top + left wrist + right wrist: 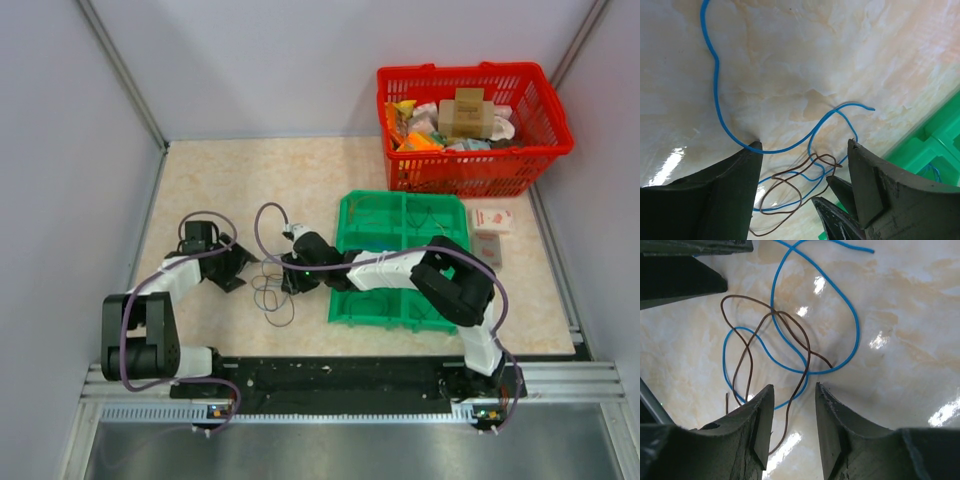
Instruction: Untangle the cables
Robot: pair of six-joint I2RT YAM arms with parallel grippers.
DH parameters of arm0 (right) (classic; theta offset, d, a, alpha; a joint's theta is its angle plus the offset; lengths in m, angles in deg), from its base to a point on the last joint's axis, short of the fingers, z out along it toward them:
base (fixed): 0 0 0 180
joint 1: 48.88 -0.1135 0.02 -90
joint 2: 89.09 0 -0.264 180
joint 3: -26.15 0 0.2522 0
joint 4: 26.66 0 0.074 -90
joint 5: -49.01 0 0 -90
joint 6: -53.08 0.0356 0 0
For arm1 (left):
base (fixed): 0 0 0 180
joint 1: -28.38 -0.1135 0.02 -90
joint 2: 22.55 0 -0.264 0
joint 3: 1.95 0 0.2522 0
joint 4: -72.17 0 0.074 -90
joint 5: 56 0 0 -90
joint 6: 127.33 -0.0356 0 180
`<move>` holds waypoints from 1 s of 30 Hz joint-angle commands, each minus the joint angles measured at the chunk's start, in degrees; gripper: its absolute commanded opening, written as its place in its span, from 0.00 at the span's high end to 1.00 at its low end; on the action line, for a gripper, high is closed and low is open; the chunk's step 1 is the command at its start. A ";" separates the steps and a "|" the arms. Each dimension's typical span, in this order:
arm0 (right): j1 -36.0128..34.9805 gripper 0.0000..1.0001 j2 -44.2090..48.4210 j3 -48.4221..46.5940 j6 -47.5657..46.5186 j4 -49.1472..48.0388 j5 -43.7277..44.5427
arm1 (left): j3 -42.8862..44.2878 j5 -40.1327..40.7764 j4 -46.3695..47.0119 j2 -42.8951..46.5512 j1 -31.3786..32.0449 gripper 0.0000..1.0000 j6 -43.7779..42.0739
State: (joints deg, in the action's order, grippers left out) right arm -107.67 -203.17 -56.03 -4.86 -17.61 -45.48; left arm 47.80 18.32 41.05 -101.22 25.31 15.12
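The cables [272,297] lie on the bench [220,180] between the two arms, just left of the green tray [352,210]. They form a loose tangle of one blue wire [856,330] and one brown wire [807,355]; no third colour can be confirmed. The left pincer [802,146] stands wide and holds nothing, with a run of the blue wire crossing the gap at its tips. The right pincer [792,400] stands narrow but not closed, low over the tangle. The brown tail and the lower edge of a blue loop both lie in its gap, unclamped. Assessment: the step in hand is taking one wire in each pincer to draw them apart. The right should shift along the brown tail until the blue loop is clear of its gap, then close. The left should take the blue run away from the crossings. The pull is best made slowly and outward, low over the bench, since thin springy wire is likely to slip, or to tighten its loops if jerked.
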 commanded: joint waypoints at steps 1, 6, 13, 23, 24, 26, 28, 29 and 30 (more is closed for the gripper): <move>-0.28 0.65 -2.28 -4.08 -0.85 -0.30 2.64 | -1.35 5.91 -1.88 3.60 -0.62 0.26 -0.85; -0.37 0.90 -2.38 -5.93 -1.99 2.33 4.32 | -0.58 5.49 0.84 2.23 -1.50 0.27 1.17; -0.37 1.00 8.40 -5.15 -5.86 6.99 3.96 | 0.50 6.36 3.99 -5.44 -1.76 0.71 3.10; 10.85 1.00 40.93 -7.50 -7.71 17.97 4.76 | -2.32 13.04 2.87 5.01 -2.99 1.00 0.64; 12.97 1.00 42.96 -8.99 -7.97 19.29 4.84 | -2.59 13.65 1.73 6.76 -2.91 1.00 0.47; 17.37 1.00 46.74 -11.98 -9.37 21.40 6.33 | -2.76 15.15 -0.55 10.02 -2.99 1.00 0.12; 20.62 1.00 49.56 -14.88 -11.30 22.63 8.61 | -2.68 17.96 -2.58 13.01 -2.91 1.00 -0.50; 21.77 1.00 50.35 -16.46 -12.79 23.25 10.19 | -2.85 18.40 -3.46 14.59 -2.99 1.00 -0.76; 22.74 1.00 50.71 -17.78 -14.28 24.04 12.12 | -2.85 18.41 -4.07 16.34 -2.99 1.00 -1.03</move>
State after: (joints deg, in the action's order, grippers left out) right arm -87.80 -154.93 -68.97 -13.76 0.51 -38.29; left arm 45.31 32.29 40.50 -90.44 22.67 15.99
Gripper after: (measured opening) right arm 0.006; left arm 0.009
